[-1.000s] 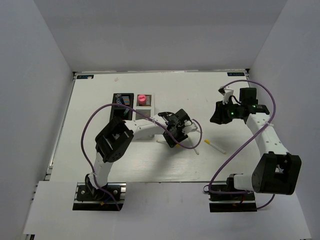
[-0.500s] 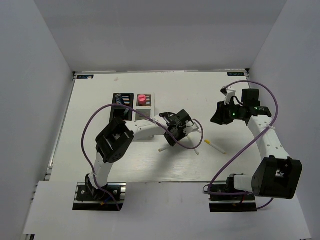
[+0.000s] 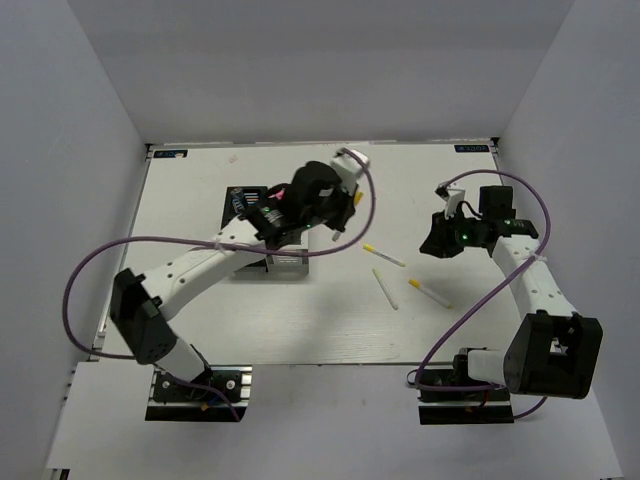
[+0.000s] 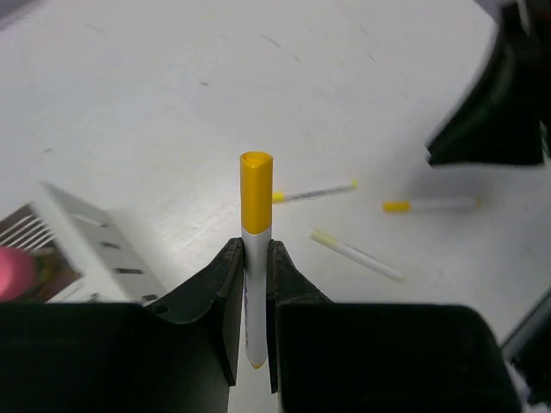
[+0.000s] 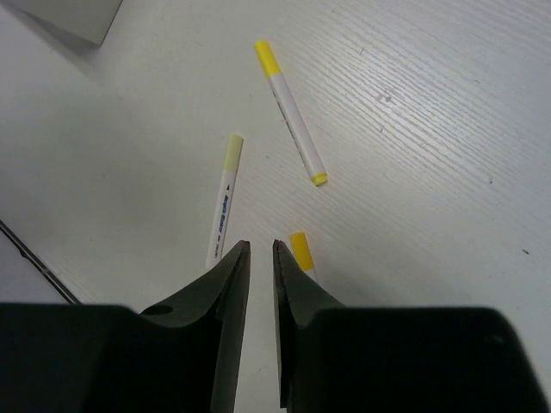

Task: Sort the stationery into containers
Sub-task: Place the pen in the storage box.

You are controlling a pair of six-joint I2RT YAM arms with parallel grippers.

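My left gripper (image 4: 251, 258) is shut on a white stick with a yellow cap (image 4: 256, 185), which points forward out of the jaws. In the top view that gripper (image 3: 338, 205) hovers just right of the containers (image 3: 240, 215). A white compartment wall (image 4: 86, 245) and a thick, round pink object (image 4: 13, 271) show at the wrist view's lower left. Three more yellow-tipped sticks (image 3: 384, 255) (image 3: 385, 288) (image 3: 430, 293) lie on the table. My right gripper (image 5: 260, 249) hangs over them, its jaws a narrow gap apart with nothing between. One stick (image 5: 224, 202) lies just left of its tips, and another cap (image 5: 301, 251) peeks out beside the right finger.
A blue-and-white tube (image 3: 238, 200) stands in the black box. The left arm and its purple cable (image 3: 150, 242) cover much of the containers. White walls close in the table on three sides. A further stick (image 5: 291, 116) lies ahead of the right gripper.
The left gripper closed on a stick at mid-table and swung up and toward the far side of the table with it. The right gripper's jaws narrowed a little; its arm barely moved.
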